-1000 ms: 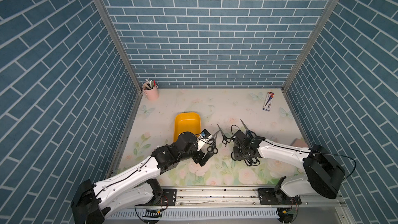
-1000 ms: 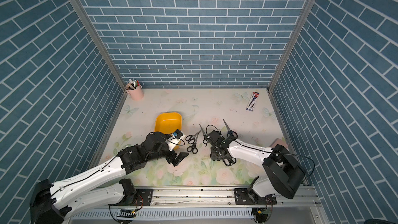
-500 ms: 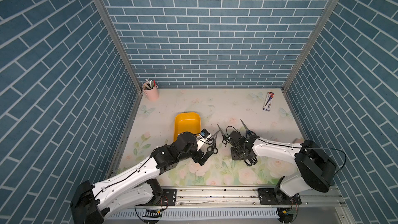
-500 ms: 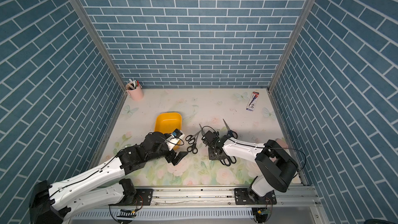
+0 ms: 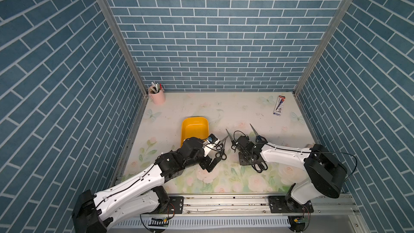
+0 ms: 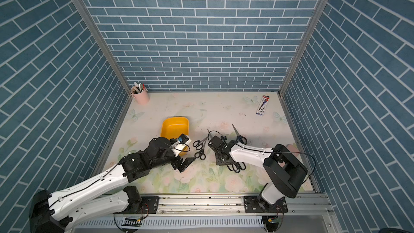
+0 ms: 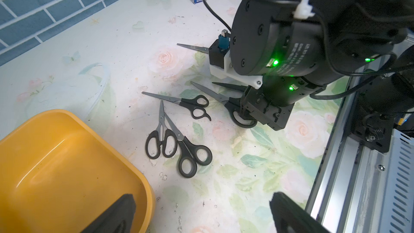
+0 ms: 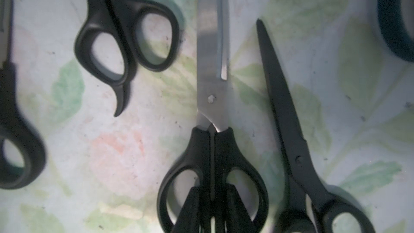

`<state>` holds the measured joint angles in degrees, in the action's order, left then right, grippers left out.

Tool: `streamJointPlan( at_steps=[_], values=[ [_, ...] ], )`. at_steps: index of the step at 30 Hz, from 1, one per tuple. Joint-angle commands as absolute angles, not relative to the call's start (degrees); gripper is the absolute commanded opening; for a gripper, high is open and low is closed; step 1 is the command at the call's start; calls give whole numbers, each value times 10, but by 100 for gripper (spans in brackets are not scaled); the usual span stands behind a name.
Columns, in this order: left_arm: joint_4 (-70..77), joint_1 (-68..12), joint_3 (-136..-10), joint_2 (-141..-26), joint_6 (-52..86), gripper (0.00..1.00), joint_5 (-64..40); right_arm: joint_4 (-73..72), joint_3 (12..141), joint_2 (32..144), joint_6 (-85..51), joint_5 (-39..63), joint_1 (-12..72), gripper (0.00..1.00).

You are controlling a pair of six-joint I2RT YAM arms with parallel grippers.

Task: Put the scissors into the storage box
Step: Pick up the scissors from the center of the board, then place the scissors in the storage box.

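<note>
The storage box (image 5: 193, 128) (image 6: 174, 127) is an empty yellow-orange tray (image 7: 56, 164) left of centre. Several black-handled scissors lie right of it: two pairs (image 7: 161, 144) (image 7: 190, 153) overlapping, one with a finger hook (image 7: 192, 106), an all-black pair (image 8: 291, 131), and a blue-handled pair (image 5: 257, 134) farther back. My right gripper (image 5: 253, 162) (image 8: 211, 198) points down with a finger in each loop of a steel-bladed pair (image 8: 212, 75), shut on the handle's middle. My left gripper (image 5: 207, 154) (image 7: 203, 216) stands open and empty, one finger over the box's near corner.
A pink pen cup (image 5: 158, 97) stands in the back left corner. A flat pen packet (image 5: 279, 105) lies at the back right. A pink object (image 5: 310, 145) shows at the right wall. The metal rail (image 5: 224, 200) runs along the front edge.
The right gripper's fingers have closed in on the handle of the steel-bladed scissors, and its arm has shifted a little to the left. The left arm has barely moved.
</note>
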<state>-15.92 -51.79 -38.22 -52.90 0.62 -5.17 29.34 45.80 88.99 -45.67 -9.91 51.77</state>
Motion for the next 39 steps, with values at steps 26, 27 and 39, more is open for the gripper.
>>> streamJointPlan(
  at_steps=[26,27,39],
  values=[
    [-161,-519,-358,-309,-13,100,219,351,719,921,-345,-45,554,0],
    [-160,-517,-356,-301,-10,100,230,345,740,937,-337,-36,561,0],
    [-161,-442,-352,-289,3,100,253,333,925,1112,-345,22,605,0]
  ],
)
